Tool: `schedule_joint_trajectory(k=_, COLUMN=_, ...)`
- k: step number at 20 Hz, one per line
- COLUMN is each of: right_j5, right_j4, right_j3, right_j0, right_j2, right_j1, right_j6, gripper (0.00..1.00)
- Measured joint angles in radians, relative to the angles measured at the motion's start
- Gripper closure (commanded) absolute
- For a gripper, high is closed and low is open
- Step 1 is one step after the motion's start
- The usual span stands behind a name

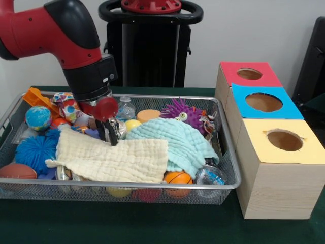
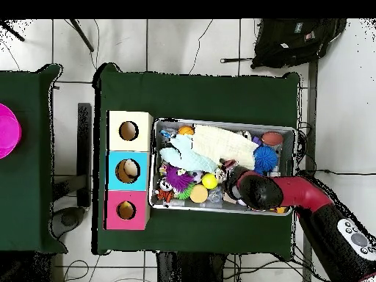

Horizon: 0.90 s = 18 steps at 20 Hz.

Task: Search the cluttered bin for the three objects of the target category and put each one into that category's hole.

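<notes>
While the gripper point(image 1: 108, 133) hangs low over the left-centre of the wire bin point(image 1: 226, 185), its dark fingertips sit at the upper edge of the cream cloth point(image 1: 114, 160), just beside a yellow ball point(image 1: 132, 124); whether the fingers are spread or pressed together, or already pinching cloth, cannot be told from either view. The step in hand is judged to be the search phase: the cream cloth and the pale green cloth point(image 1: 175, 142) cover much of the bin, with items hidden beneath. The target category is not identifiable from the frames. Candidate items showing include a blue spiky ball point(image 1: 35, 151), a globe ball point(image 1: 38, 117), a purple spiky toy point(image 1: 182, 113), a small orange basketball point(image 1: 178, 178), a brown football point(image 1: 17, 171) and a clear plastic bottle point(image 1: 125, 108). Three boxes stand just beside the bin, each with a round hole in its top: a red box point(image 1: 250, 74), a blue box point(image 1: 261, 102) and a yellow box point(image 1: 284, 141). In the overhead view the blue box's hole appears to hold something pale; the other two holes look dark. The next move likely calls for lifting or dragging a cloth aside to expose buried items, without snagging it on the bin's mesh or carrying loose toys out with it
</notes>
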Motion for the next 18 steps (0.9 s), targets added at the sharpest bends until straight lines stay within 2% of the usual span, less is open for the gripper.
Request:
schedule_joint_trajectory(k=8, right_j5=-0.093, right_j4=0.0, right_j3=-0.014, right_j0=0.043, right_j2=-0.006, right_j1=0.016, right_j6=0.0, gripper=0.0)
schedule_joint_trajectory(k=13, right_j5=-0.167, right_j4=0.0, right_j3=-0.021, right_j0=0.116, right_j2=-0.02, right_j1=0.017, right_j6=0.0, gripper=0.0)
schedule_joint_trajectory(k=18, right_j5=-0.197, right_j4=0.001, right_j3=-0.021, right_j0=0.172, right_j2=-0.037, right_j1=0.02, right_j6=0.0, gripper=0.0)
